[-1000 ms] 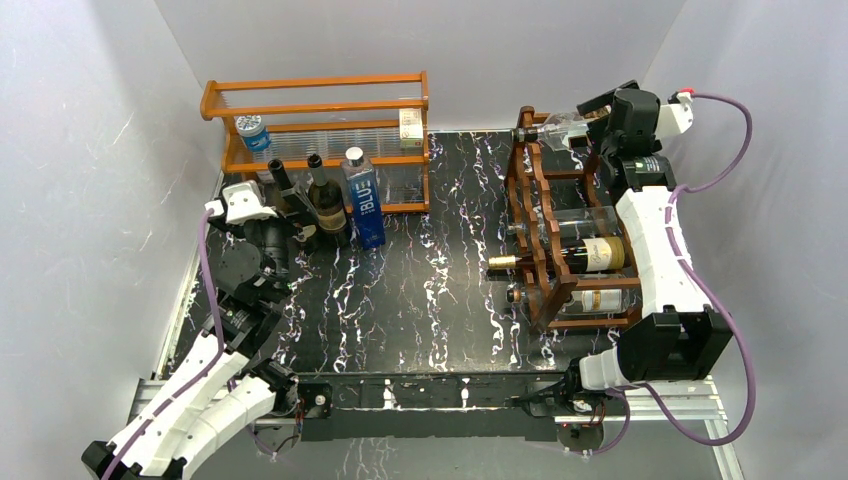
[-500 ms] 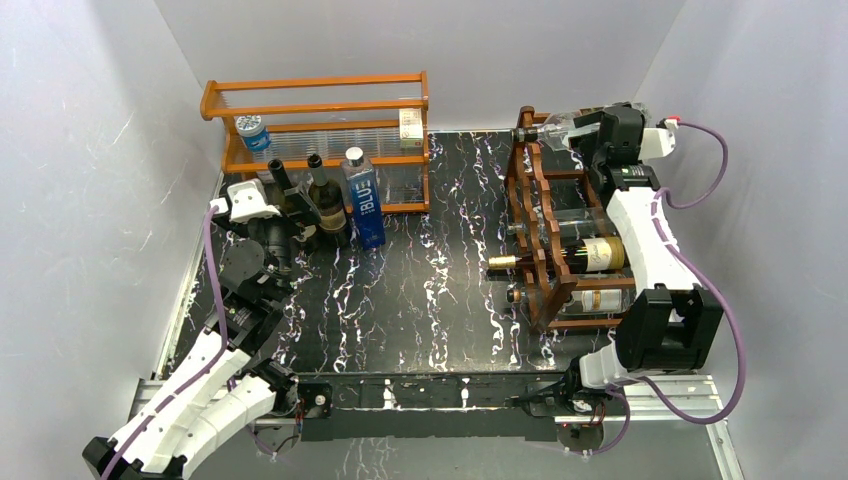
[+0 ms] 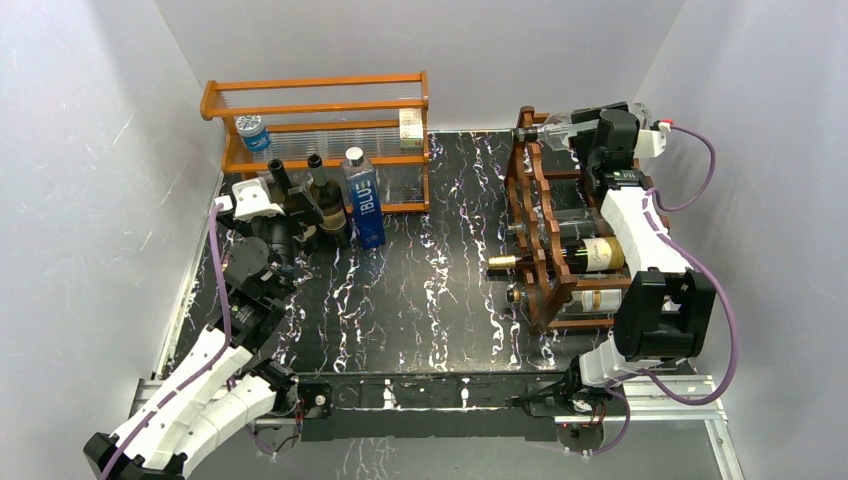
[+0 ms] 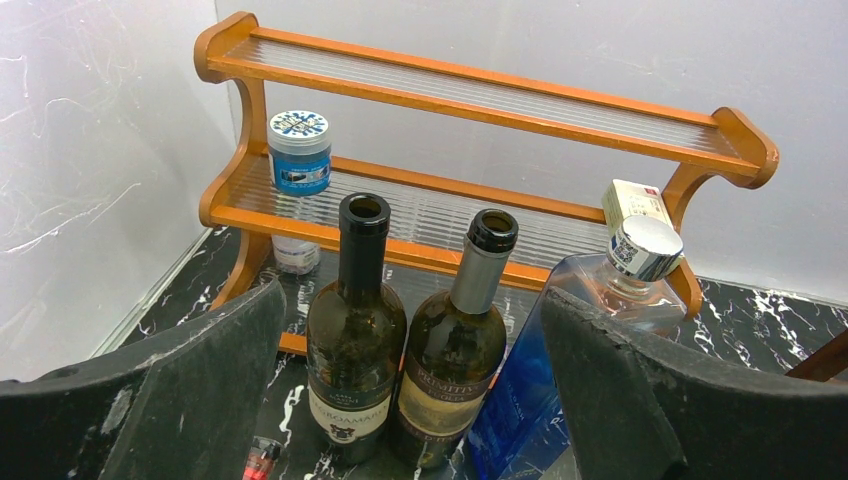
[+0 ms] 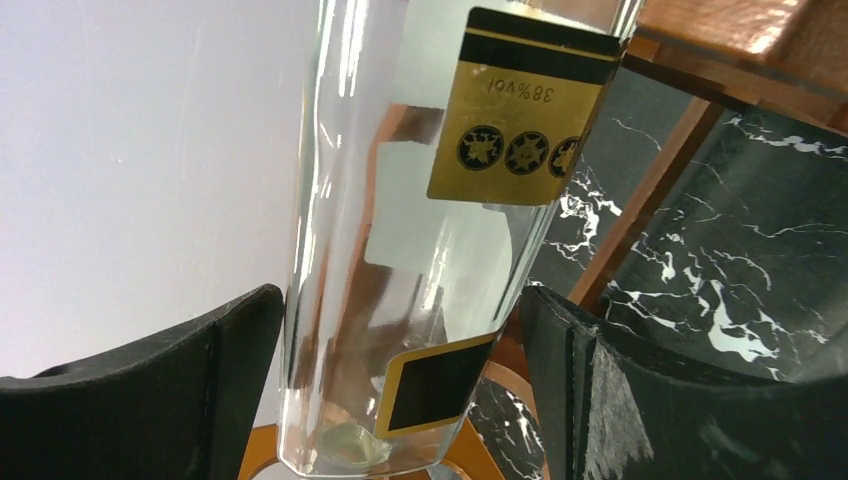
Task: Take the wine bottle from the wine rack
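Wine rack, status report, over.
Right end effector open, straddling the clear bottle atop the wine rack. Left end effector open, facing upright wine bottles by the orange shelf. Nothing blocking seen.

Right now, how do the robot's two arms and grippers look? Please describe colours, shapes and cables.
The left arm and right arm both have white shells on their links and blocky black joints. A thin purple cable runs along each. A small white housing sits at each wrist. The left gripper and right gripper each have two broad, flat fingers in matt black, slightly scuffed.
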Available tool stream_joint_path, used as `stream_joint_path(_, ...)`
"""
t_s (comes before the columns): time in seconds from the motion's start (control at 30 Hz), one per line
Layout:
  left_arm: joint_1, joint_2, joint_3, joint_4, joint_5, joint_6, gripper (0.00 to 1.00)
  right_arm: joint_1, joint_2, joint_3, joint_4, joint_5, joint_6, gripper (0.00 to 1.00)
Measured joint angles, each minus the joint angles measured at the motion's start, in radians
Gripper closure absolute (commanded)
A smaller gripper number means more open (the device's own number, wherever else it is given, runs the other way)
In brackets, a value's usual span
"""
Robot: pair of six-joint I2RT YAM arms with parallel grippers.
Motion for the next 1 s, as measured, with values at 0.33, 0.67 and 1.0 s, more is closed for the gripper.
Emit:
stream_joint_path(0.33, -0.005, 0.001, 0.0, 0.0, 0.0, 0.0, 0.02, -0.001, 0.006, -0.047, 0.098, -0.008, 0.069, 0.19)
stream_joint_path(0.67, -0.005, 0.006, 0.0, 0.0, 0.0, 0.0, 0.02, -0.001, -0.006, -0.107, 0.188, -0.005, 0.121, 0.55)
stream_joint_path(1.0, -0.005, 0.022, 0.001, -0.008, 0.011, -0.003, 0.02, 0.0, -0.061, -0.202, 0.298, -0.036, 0.138, 0.97)
